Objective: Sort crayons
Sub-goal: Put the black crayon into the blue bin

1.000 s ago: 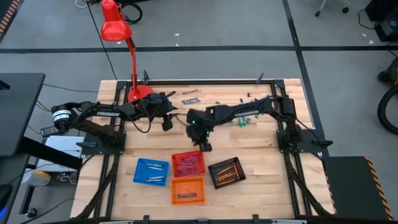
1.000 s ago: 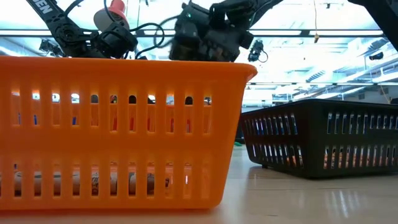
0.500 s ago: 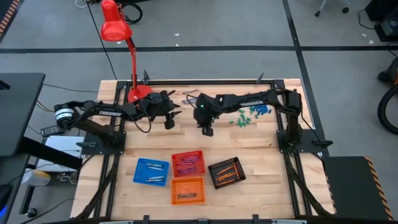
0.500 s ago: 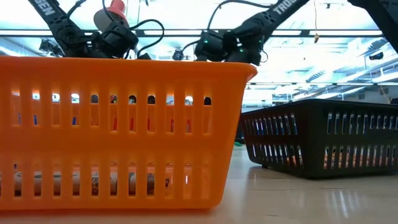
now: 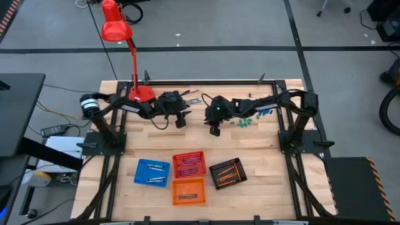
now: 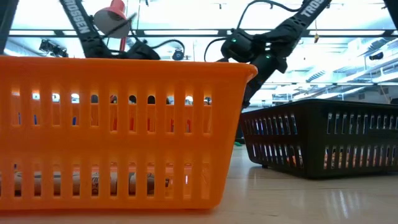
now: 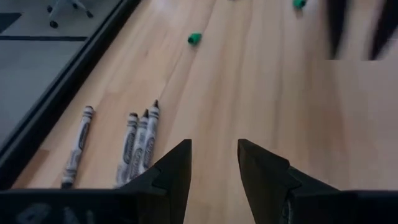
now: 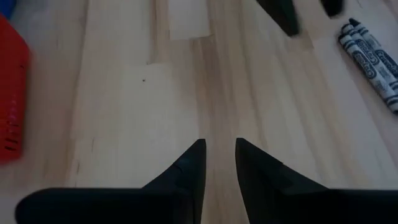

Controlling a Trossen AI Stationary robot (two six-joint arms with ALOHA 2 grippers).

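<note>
High view showing both arms reaching toward table's far middle: left gripper (image 5: pixel 182 120) and right gripper (image 5: pixel 214 129) hovering apart over bare wood, near each other. Left wrist view showing fingers (image 7: pixel 176 167) parted slightly, gripping nothing; right fingers (image 8: pixel 189 163) likewise narrowly parted, empty. Grey-silver crayons (image 7: pixel 138 142) lying near far edge: four short paper-wrapped sticks with dark tips, three side by side touching, one apart. More crayons sitting in small trays (image 5: pixel 189 164) at near side.

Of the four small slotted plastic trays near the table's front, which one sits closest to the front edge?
The orange slotted tray. It sits in front of the red slotted tray, while the blue slotted tray and black slotted tray flank it farther back.
</note>
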